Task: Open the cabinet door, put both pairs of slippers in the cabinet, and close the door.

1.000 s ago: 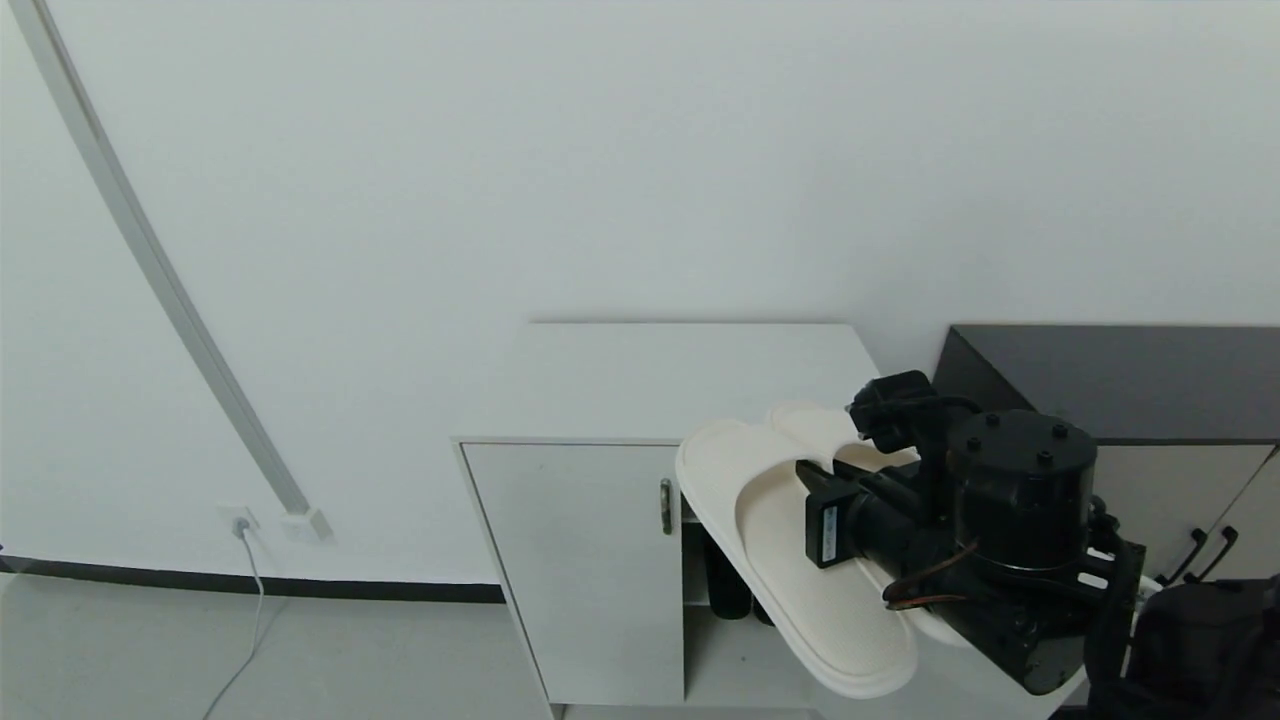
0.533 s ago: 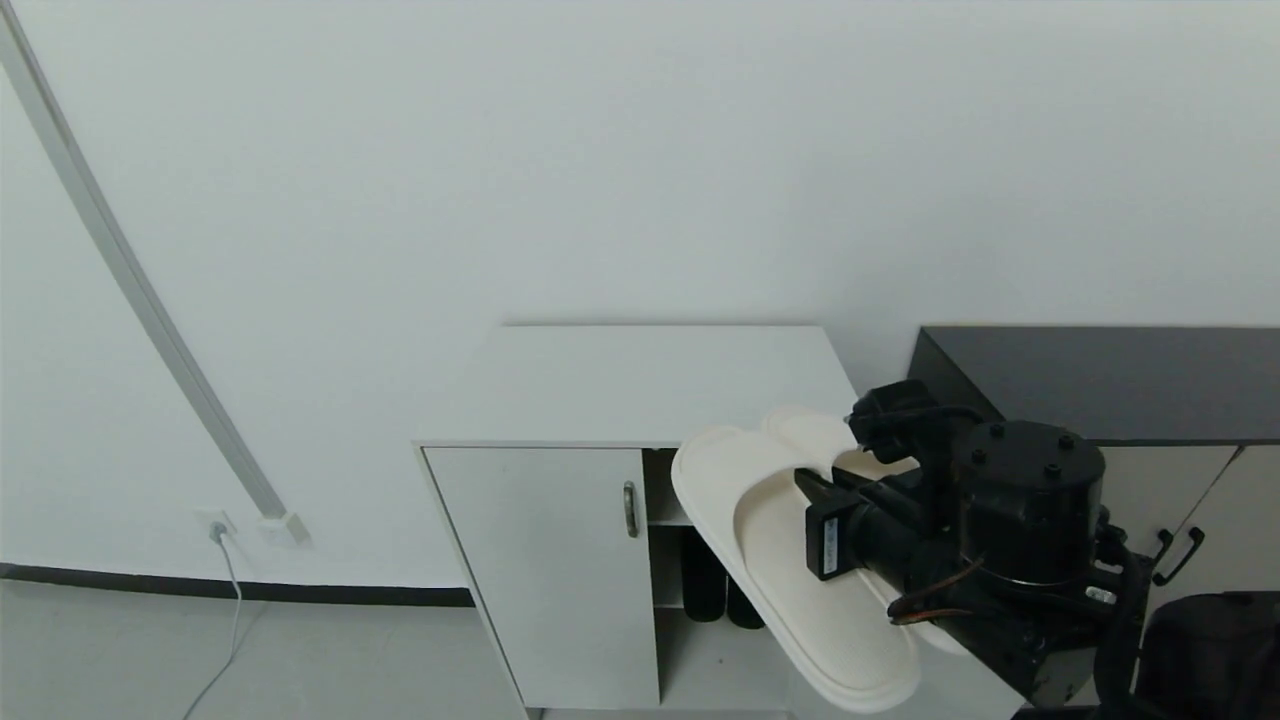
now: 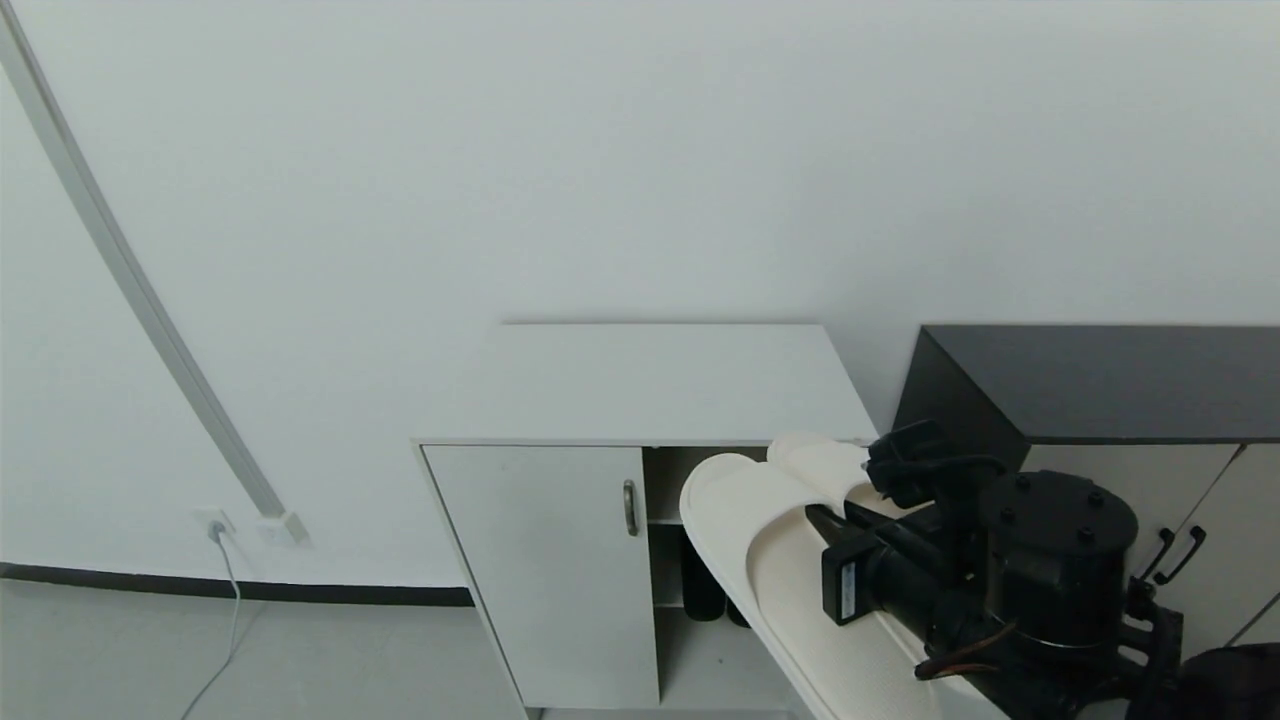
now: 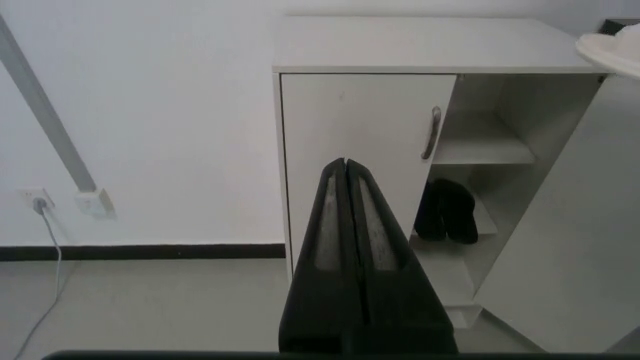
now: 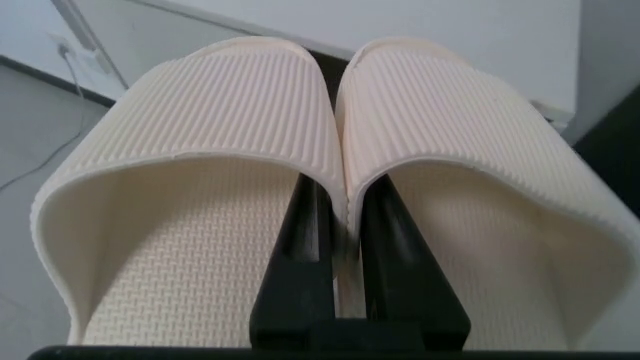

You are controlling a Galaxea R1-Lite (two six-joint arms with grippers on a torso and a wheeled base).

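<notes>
White wall [image 3: 640, 150] and pale floor [image 3: 300, 660] frame the cabinet [image 3: 650, 385], whose right side is open.

Head view: the cream slippers [image 3: 760, 540] hang before the opening, clamped by the right gripper [image 3: 822, 517]. A dark pair [image 3: 705, 590] stands in the middle compartment.

Left wrist view: the left gripper [image 4: 346, 235] is closed on nothing.

Right wrist view: the fingers [image 5: 305, 250] pinch the slippers' adjoining inner walls. The foam is probably light and pliant, so this central hold seems best.

Compared with half a second earlier, arm and pair sit lower.
</notes>
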